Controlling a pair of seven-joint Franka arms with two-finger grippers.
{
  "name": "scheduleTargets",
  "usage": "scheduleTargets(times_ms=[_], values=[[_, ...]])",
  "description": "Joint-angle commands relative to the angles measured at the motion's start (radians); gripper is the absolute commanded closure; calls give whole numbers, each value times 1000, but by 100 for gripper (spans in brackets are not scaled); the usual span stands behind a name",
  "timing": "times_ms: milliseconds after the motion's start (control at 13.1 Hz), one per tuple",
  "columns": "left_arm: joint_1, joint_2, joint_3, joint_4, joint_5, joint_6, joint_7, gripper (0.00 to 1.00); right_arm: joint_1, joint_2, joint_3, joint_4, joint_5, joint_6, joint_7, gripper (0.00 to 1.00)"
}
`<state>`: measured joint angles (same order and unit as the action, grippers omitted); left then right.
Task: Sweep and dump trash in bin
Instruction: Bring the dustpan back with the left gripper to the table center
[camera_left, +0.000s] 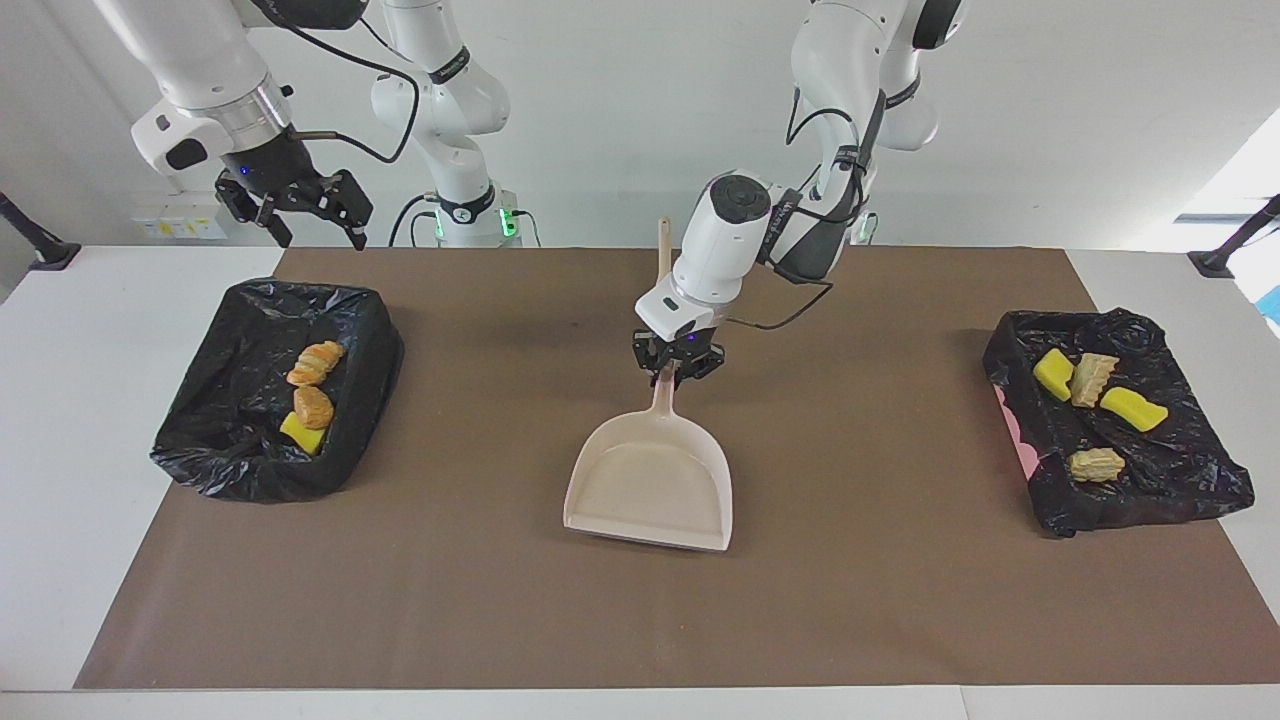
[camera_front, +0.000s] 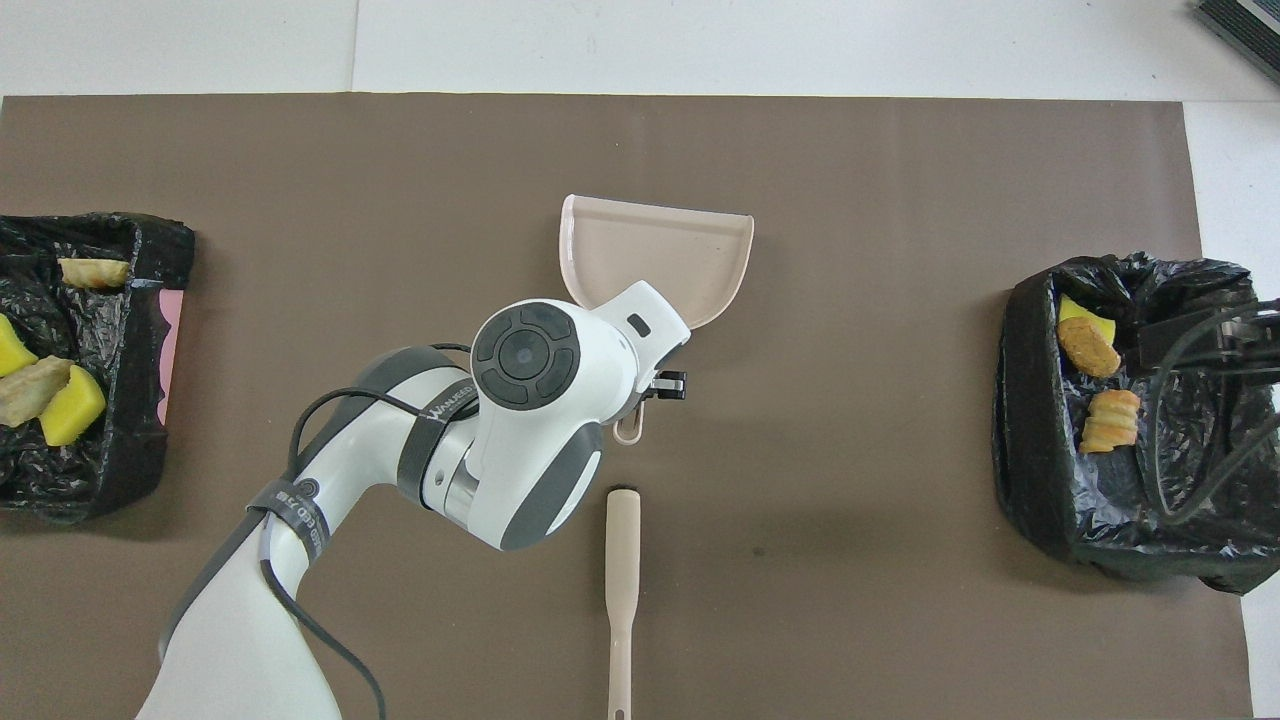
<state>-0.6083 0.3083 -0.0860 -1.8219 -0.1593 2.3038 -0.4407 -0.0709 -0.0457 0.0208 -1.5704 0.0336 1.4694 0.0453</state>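
Right gripper (camera_left: 305, 215) waits over the robot-side rim of the bin (camera_left: 275, 390) at the right arm's end, jaws wide, holding nothing. That bin has three pieces of trash (camera_left: 312, 388). We reckon the sweeping is done, no scraps left on the mat (camera_left: 500, 600). Mid-worktop, left gripper (camera_left: 678, 368) is clamped on the handle of the dustpan (camera_left: 650, 485), pan empty, mouth pointing away from the robots. The brush (camera_front: 622, 580) lies just robot-side of it, so little room there; bare mat around the rest. Second bin (camera_left: 1115, 420) holds four more.
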Motion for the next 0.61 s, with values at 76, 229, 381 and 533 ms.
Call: scheduleTargets(times_ms=[76, 229, 381, 533], values=[[-33, 49, 20, 19, -20, 42, -50, 100, -4, -10, 4, -3, 20, -15, 8, 0], [-34, 49, 19, 6, -22, 43, -52, 100, -4, -10, 4, -5, 20, -15, 8, 0], [-33, 51, 19, 4, -22, 52, -53, 99, -4, -10, 4, -3, 20, -15, 8, 0], [-36, 49, 20, -6, -22, 60, -61, 73, -4, -10, 4, -5, 20, -15, 8, 0]])
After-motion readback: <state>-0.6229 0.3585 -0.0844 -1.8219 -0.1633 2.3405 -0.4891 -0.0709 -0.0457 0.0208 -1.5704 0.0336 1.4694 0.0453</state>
